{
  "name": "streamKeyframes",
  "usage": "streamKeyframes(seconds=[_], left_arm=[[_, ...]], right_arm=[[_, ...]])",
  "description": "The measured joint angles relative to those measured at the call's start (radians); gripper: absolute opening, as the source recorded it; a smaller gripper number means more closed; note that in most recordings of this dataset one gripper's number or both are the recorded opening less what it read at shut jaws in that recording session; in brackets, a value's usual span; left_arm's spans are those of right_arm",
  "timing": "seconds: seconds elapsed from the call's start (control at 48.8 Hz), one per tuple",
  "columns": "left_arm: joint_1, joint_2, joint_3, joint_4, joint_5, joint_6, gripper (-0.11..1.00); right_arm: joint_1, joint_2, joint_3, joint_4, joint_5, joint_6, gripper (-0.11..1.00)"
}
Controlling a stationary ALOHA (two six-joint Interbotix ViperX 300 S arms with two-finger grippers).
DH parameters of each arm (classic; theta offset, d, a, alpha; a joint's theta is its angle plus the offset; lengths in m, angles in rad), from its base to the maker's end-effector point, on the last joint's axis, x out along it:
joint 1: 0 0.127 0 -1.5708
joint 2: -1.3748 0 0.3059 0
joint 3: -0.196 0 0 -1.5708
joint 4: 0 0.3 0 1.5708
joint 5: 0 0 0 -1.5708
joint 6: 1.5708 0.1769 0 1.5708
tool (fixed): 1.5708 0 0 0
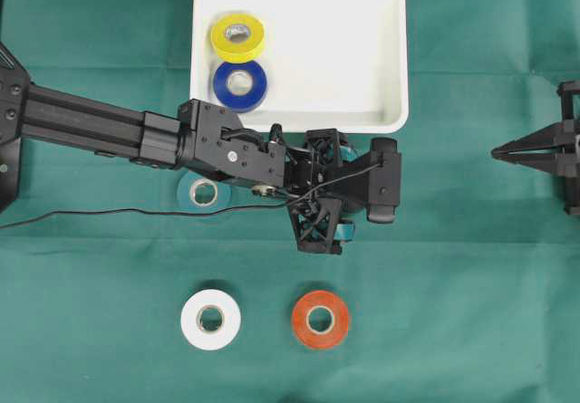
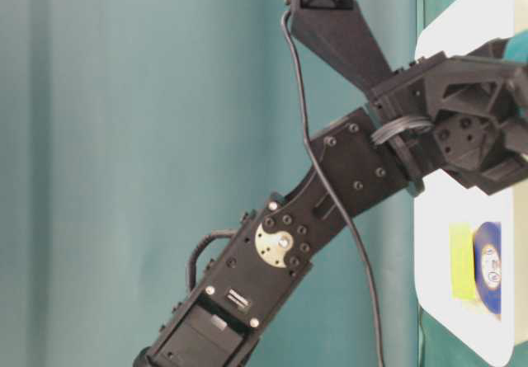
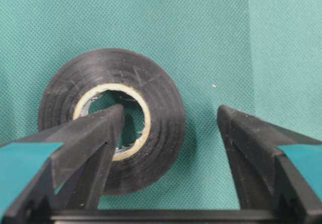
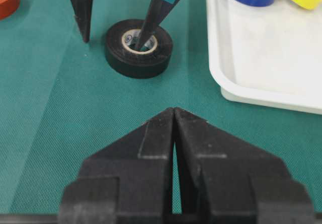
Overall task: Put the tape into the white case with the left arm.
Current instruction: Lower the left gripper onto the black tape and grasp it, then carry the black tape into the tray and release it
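Though unlifted, black tape (image 3: 113,118) straddled by left end effector (image 3: 168,121)

- The cloth (image 1: 471,267) on the table is plain teal-green with a fine woven texture.
- The white case (image 1: 362,50) is plain white.
- A yellow tape roll (image 1: 237,36) and a dark blue tape roll (image 1: 240,84) lie in it, both with pale cores.
- The black tape roll (image 3: 113,118) is glossy black with a cream core.
- A teal roll (image 1: 203,192) shows under the arm.
- A white roll (image 1: 210,319) and an orange-red roll (image 1: 320,319) sit on the cloth.
- The left gripper (image 3: 168,128) is black with teal bands.
- The right gripper (image 4: 174,114) is plain black.
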Motion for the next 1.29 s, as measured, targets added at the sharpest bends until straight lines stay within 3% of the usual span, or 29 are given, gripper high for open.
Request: streamKeyframes(seconds=[0.082, 0.266, 0.676, 1.291], left_arm=[[0.002, 0.002, 0.000, 0.000, 0.000, 0.011, 0.70], [0.006, 0.000, 0.000, 0.000, 0.003, 0.011, 0.24], [-0.006, -0.018, 0.003, 0.000, 0.031, 0.009, 0.24], [-0.029, -0.227, 0.020, 0.000, 0.167, 0.011, 0.24]], right_arm=[[0.000, 0.000, -0.002, 0.000, 0.000, 0.000, -0.09], [0.000, 0.000, 0.000, 0.000, 0.000, 0.002, -0.09], [0.000, 0.000, 0.000, 0.000, 0.000, 0.002, -0.09], [0.000, 0.000, 0.003, 0.000, -0.008, 0.002, -0.09]])
